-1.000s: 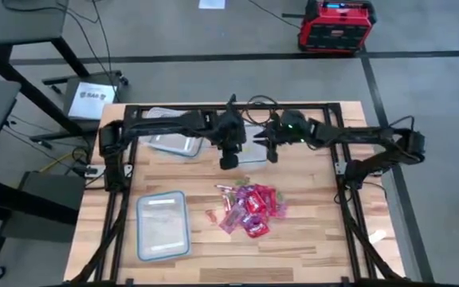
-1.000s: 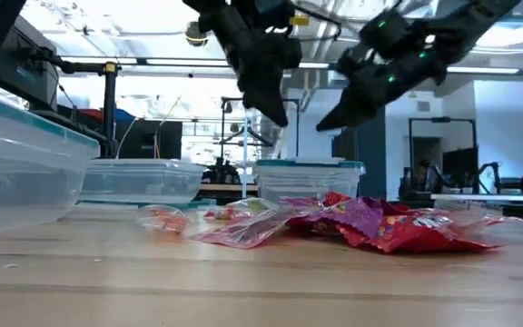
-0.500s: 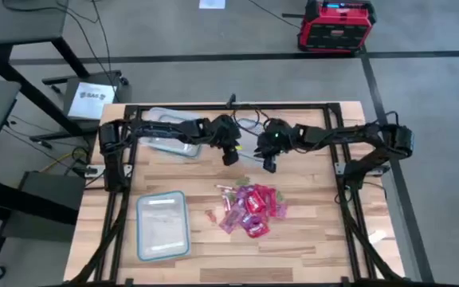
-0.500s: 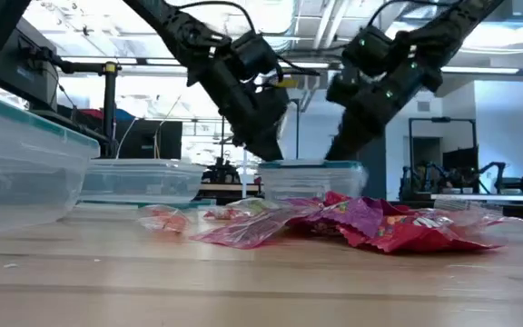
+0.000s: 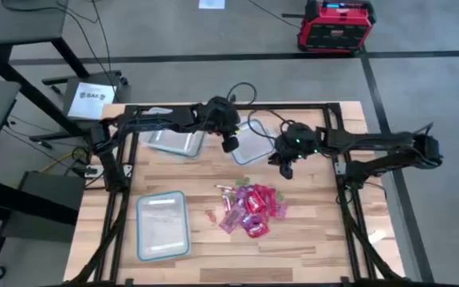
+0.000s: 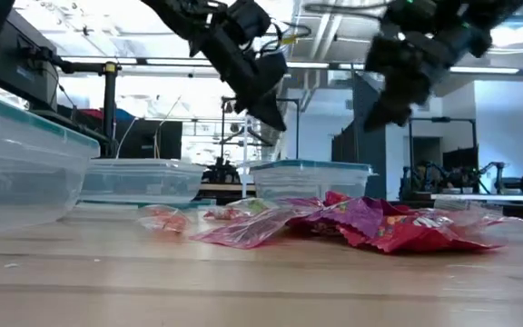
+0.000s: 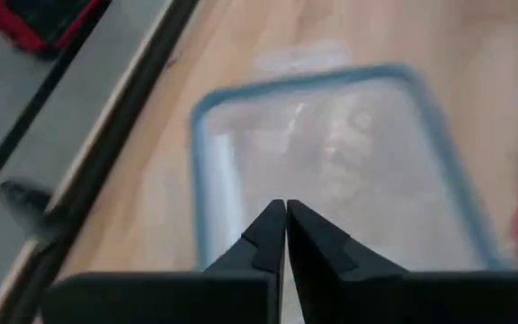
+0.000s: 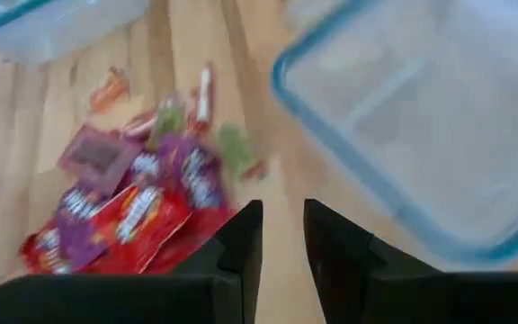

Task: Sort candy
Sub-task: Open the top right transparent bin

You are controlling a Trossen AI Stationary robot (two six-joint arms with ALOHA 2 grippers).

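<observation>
We are looking down on a light wooden slatted table [image 5: 309,239] where the candy [image 5: 249,209], a heap of shiny red, pink and purple flat packets with a few small loose pieces at its edge, is lying near the middle, resting on the bare wood and inside none of the boxes. Our left gripper [image 5: 229,144] is hanging in the air above the back part of the table, over the clear rectangular plastic container with a bluish rim [image 5: 253,143] that is sitting behind the heap; in the left wrist view its two dark fingers [image 7: 261,245] are pressed together with nothing between them, and that container [image 7: 331,162] is filling the scene beneath them. Our right gripper [image 5: 286,168] is hovering just behind and to the right of the candy, raised clear of it; in the right wrist view its fingers [image 8: 241,245] are standing slightly parted and empty, with the packets [image 8: 124,207] lying ahead of them on the wood and the container's corner [image 8: 403,117] off to one side. A second clear container [image 5: 175,134] is sitting at the back left, and a third clear container [image 5: 162,226] is resting at the front left, well apart from the sweets. From table height, both grippers are hanging above the heap [image 6: 352,222].
</observation>
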